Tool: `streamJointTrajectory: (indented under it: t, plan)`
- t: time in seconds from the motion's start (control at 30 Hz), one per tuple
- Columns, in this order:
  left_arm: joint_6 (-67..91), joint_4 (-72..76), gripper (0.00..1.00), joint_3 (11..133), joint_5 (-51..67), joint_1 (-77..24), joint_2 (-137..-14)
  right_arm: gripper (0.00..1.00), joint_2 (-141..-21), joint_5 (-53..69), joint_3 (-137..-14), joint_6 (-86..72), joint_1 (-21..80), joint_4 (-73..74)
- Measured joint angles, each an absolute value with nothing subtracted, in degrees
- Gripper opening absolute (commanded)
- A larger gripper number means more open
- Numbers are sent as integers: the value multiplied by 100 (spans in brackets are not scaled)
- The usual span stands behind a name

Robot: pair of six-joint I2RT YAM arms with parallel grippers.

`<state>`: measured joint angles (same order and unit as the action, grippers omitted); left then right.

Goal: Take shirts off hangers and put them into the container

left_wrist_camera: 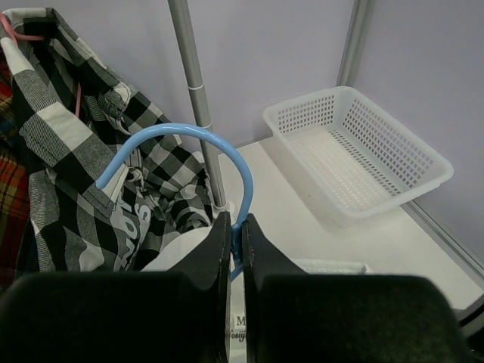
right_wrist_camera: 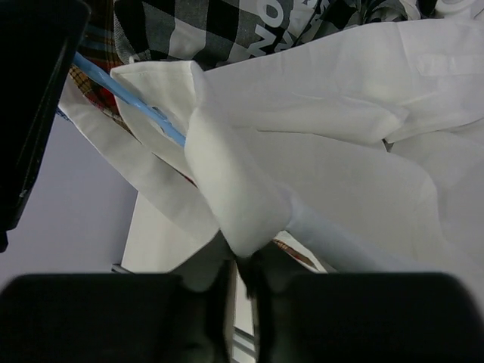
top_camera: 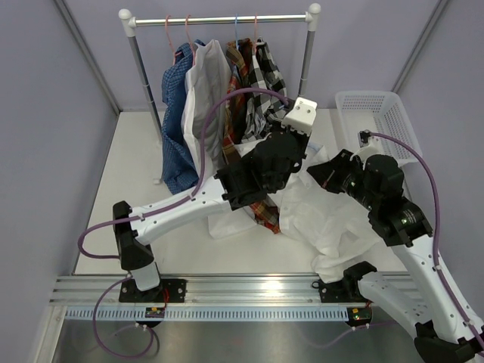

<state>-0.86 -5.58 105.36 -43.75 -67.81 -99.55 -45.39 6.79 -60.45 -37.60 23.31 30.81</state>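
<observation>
Mid-removal of one white shirt. Left gripper (left_wrist_camera: 236, 227) pressed together on neck of light blue hanger (left_wrist_camera: 189, 134), hook up from jaws, curling over to its left, tip down. Right gripper (right_wrist_camera: 240, 266) pinching fold of white shirt (right_wrist_camera: 325, 174) just above fingers. Hanger arm, long axis diagonal, slanting up-left out of collar. Next, likely: drag cloth off that arm, keep hanger steady. Container (left_wrist_camera: 423, 160) ahead-right of left gripper, well apart, no shirt inside.

Basket (top_camera: 365, 94) open frm above; rack post (top_camera: 308, 53) just L of it, white shirt (top_camera: 325, 219) heap nearer.
</observation>
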Motion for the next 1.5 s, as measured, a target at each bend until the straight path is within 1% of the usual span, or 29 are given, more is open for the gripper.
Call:
streamJointTrajectory:
  t: [0.03, 0.07, 0.17, 0.33, 0.57, 1.03, 1.3, 1.5]
  plan:
    - [-40, -585, 0, 10519, -4375, -6753, -9931, 1, -4506, 637, -6049, -3767, 2331, 3127]
    - [12, -600, 0, 10455, -4372, -6718, -9874, 0, -4466, 591, -6049, -3767, 2331, 3194]
    - [191, -655, 0, 10147, -4351, -6611, -9623, 0, -4281, 311, -6160, -3706, 2331, 3627]
    - [489, -602, 0, 9559, -4226, -6440, -9098, 0, -4058, -405, -6724, -3542, 2349, 4554]
    - [904, -543, 0, 8910, -3994, -6147, -8484, 0, -4012, -950, -7310, -3315, 2377, 5312]
    - [1184, -344, 0, 8047, -3267, -5846, -7870, 0, -4182, -1109, -7570, -3175, 2408, 5902]
    - [856, 482, 0, 7166, -2825, -5758, -7299, 0, -4630, -1059, -8147, -3199, 2427, 6272]
    - [484, 858, 0, 6941, -2827, -5725, -7122, 0, -4934, -823, -8484, -3238, 2429, 6532]
